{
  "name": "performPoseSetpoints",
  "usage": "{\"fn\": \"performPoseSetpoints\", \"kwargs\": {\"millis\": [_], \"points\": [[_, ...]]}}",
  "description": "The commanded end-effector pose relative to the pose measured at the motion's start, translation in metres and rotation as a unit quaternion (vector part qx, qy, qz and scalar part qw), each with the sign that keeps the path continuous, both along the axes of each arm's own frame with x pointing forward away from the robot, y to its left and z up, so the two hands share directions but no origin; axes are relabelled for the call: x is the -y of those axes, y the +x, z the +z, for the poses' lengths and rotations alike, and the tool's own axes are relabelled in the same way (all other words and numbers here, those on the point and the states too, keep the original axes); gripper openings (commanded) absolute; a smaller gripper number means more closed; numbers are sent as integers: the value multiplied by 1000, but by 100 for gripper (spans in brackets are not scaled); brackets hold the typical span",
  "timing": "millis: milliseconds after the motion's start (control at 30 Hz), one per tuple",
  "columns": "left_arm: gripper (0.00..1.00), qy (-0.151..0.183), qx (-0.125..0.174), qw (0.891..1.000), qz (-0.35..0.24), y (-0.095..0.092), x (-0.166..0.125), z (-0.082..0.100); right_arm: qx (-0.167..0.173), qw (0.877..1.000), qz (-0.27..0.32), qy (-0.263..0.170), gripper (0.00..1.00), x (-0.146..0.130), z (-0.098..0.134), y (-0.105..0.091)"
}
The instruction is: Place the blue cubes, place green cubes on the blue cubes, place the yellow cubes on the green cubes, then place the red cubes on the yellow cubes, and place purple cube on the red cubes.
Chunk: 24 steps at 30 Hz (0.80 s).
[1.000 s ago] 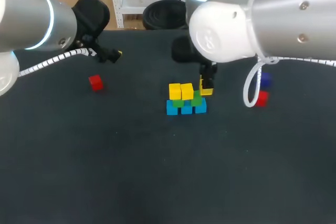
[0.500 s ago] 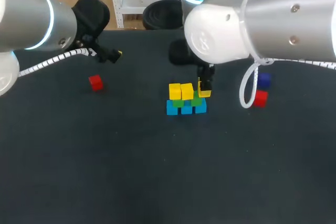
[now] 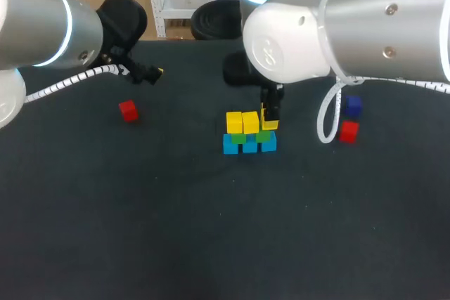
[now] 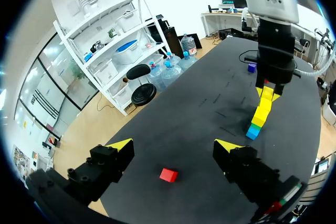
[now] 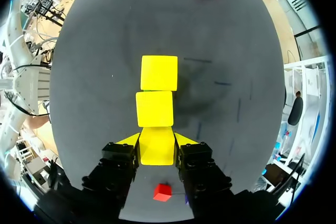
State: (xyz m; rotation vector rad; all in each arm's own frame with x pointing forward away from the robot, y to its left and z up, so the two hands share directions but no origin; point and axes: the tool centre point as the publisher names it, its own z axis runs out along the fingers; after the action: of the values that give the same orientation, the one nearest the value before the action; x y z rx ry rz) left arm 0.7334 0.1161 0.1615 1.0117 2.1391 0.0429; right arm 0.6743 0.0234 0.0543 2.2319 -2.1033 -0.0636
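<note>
Your blue cubes (image 3: 249, 144) stand in a row near the middle of the surface, with green cubes (image 3: 264, 135) on them and two yellow cubes (image 3: 242, 121) already set. Your right gripper (image 5: 157, 145), fingers clamped on the third yellow cube (image 5: 157, 153), holds it over the row's right end, so this placement, the red cubes (image 3: 128, 110) (one toward each side edge) and the purple cube (image 3: 353, 107) by the right edge are judged still to do. Your left gripper (image 4: 173, 145) hangs near the far left corner with fingers apart and empty; the green layer is mostly covered, so its count, and whether the held cube touches it, cannot be told.
</note>
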Motion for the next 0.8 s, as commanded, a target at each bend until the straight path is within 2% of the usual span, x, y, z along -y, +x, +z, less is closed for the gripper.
{"fn": "performPoseSetpoints", "kwargs": {"millis": [33,800], "points": [[100,-1,0,1000,-2,1,-1,0,-2,1000,1,0,0,-2,-1,2],[100,-1,0,1000,-2,1,-1,0,-8,1000,6,7,0,-4,-6,4]]}}
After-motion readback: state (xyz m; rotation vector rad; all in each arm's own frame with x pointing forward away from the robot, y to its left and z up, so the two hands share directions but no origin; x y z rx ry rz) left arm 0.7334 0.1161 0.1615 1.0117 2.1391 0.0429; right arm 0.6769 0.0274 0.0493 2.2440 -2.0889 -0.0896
